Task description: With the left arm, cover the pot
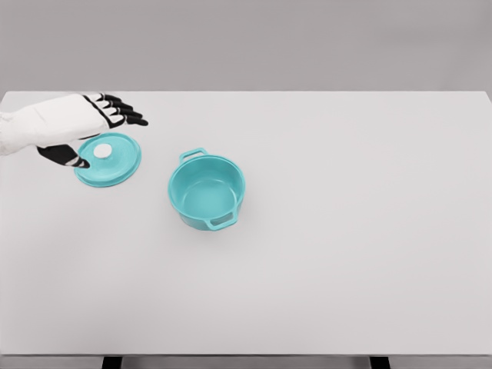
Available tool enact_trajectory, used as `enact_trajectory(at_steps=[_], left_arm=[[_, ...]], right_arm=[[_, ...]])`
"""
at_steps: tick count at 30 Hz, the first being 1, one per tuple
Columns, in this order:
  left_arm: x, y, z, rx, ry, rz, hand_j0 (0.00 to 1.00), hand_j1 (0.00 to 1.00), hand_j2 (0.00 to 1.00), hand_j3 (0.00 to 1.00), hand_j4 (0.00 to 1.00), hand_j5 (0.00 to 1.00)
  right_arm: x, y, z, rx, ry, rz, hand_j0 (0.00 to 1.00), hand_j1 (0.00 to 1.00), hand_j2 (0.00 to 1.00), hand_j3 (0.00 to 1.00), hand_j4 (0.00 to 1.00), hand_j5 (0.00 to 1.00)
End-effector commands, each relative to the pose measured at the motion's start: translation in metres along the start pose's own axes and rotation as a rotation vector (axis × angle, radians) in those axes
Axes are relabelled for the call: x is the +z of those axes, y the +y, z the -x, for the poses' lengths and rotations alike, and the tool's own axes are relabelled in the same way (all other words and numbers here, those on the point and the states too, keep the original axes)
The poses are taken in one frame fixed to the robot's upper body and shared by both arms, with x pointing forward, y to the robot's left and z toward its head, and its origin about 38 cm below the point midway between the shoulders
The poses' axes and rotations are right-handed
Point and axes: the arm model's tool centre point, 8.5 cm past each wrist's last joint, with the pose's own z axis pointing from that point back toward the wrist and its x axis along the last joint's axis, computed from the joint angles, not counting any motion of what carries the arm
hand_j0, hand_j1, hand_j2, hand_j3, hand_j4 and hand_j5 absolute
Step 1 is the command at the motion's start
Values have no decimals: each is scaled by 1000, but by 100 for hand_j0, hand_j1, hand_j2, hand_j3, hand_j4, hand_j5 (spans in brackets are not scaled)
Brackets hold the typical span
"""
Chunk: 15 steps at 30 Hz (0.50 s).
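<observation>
Now the left hand hovers spread over the lid — holding nothing — beside the pot.

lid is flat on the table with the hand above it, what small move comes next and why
Probably lower the left robot hand and close its fingers on the lid's white knob. The lid lies left of the open pot, and the fingers are spread above it, holding nothing, so it needs gripping before it can be carried over.
</observation>
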Motion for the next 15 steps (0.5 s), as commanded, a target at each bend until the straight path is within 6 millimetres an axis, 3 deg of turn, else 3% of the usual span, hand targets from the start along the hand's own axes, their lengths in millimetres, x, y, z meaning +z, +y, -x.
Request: enact_trajectory(at_steps=[1,10,15], left_arm=[[-2,-1,-2,-1,-9,3,100,100,100,100,100,100],[1,-11,9,9,-8,25,100,100,100,100,100,100],[7,-29,31,0,-9,63,100,100,100,100,100,100]], right_arm=[[0,0,0,-2,1,0,100,100,100,100,100,100],[0,2,3,-1,6,-4,100,100,100,100,100,100],[0,2,3,-1,6,-4,100,100,100,100,100,100]])
